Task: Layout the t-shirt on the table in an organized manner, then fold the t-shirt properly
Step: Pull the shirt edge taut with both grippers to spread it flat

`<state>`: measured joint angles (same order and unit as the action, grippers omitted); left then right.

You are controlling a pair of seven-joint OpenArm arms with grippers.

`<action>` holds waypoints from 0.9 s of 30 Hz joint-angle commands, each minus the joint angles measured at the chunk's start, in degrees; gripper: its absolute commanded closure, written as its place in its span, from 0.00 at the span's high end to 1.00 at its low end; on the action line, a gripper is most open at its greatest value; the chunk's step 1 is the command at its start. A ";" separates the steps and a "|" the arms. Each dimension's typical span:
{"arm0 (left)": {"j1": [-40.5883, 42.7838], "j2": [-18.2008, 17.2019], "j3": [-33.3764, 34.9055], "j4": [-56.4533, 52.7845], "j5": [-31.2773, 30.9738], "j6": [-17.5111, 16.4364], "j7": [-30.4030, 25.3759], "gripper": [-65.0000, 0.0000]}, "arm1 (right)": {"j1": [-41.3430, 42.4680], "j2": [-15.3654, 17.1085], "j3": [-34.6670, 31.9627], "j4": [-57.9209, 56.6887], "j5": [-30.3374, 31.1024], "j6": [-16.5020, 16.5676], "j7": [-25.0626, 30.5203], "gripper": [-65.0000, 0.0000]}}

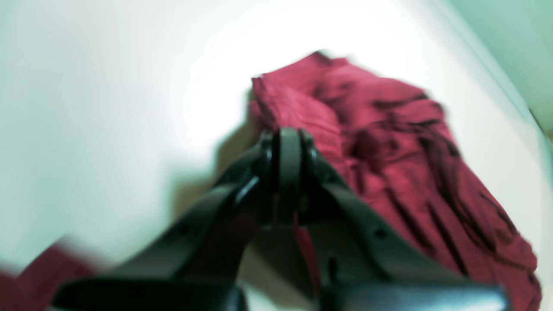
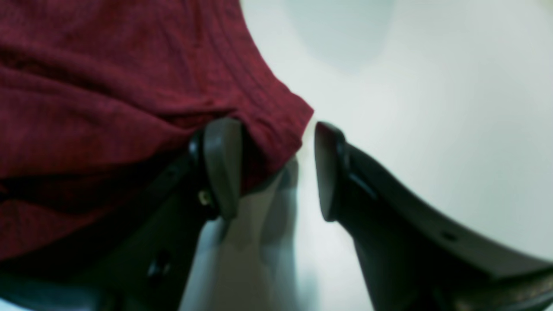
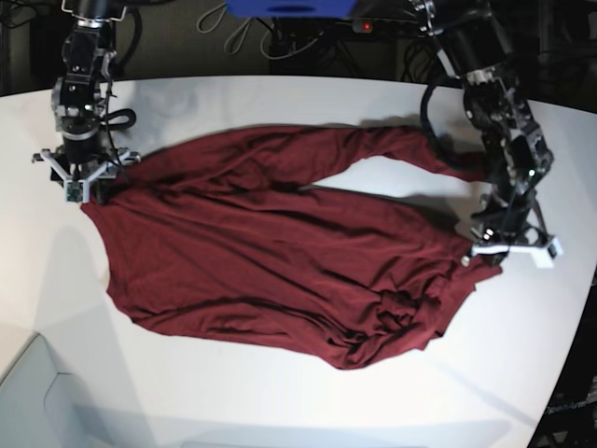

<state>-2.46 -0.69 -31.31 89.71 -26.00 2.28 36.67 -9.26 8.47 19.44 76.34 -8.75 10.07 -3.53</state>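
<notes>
The dark maroon t-shirt (image 3: pixel 270 252) lies spread across the white table (image 3: pixel 280 411), sleeves toward the back, with a crumpled bunch near its front right. In the base view my left gripper (image 3: pixel 473 254) is at the shirt's right edge. The left wrist view shows that gripper (image 1: pixel 288 142) shut, with a strip of red cloth pinched between the black fingers and the wrinkled t-shirt (image 1: pixel 389 142) beyond. At the shirt's far left corner is my right gripper (image 3: pixel 91 189). In its own view, the right gripper (image 2: pixel 274 164) stands open, and a hem corner of the t-shirt (image 2: pixel 108 86) lies against the left finger (image 2: pixel 220 164).
Cables and dark equipment (image 3: pixel 280 37) run along the back behind the table. The table's curved edge (image 3: pixel 569 317) passes close to the left arm on the right. A pale lower surface (image 3: pixel 37 392) shows past the front left corner.
</notes>
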 commanded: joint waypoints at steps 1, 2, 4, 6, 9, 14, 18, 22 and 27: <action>0.66 -0.41 -1.17 2.29 -1.74 -0.39 -0.84 0.00 | 0.51 0.81 0.21 0.81 -0.08 -0.26 1.11 0.43; 2.15 -0.41 -2.32 2.90 -3.06 -0.39 -0.84 0.00 | 0.51 0.81 0.21 0.81 -0.08 -0.26 1.11 0.43; 4.52 -0.76 -4.07 3.26 -4.64 -0.39 -1.10 0.00 | 0.42 0.81 0.21 0.81 -0.08 -0.26 1.11 0.43; 6.72 -0.94 -5.92 3.08 -5.43 -0.48 -1.28 0.00 | 0.33 0.72 0.21 0.81 -0.08 -0.26 1.11 0.43; 8.04 -0.59 -9.35 2.90 -5.43 -0.83 -1.37 0.00 | 0.33 0.54 0.21 0.81 -0.08 -0.26 1.11 0.43; 8.83 -0.59 -11.37 -0.35 -5.43 -0.83 -1.37 0.00 | 0.33 0.54 0.21 0.81 -0.08 -0.26 1.11 0.43; 8.83 -0.76 -11.37 -4.13 -5.43 -0.83 -1.46 0.00 | 0.25 0.81 0.47 0.98 -0.08 -0.26 1.29 0.43; 9.10 -0.59 -11.46 -6.24 -5.43 -0.92 -2.25 0.00 | -0.02 2.12 0.56 1.07 -0.08 -0.26 1.29 0.43; 9.18 -0.50 -11.46 -6.33 -5.43 -0.92 -4.80 0.00 | -0.19 2.83 0.82 0.90 -0.08 -0.26 1.11 0.43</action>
<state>7.01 -0.73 -42.65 82.54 -31.20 1.67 32.93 -9.74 10.48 19.99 76.36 -8.75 10.04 -3.66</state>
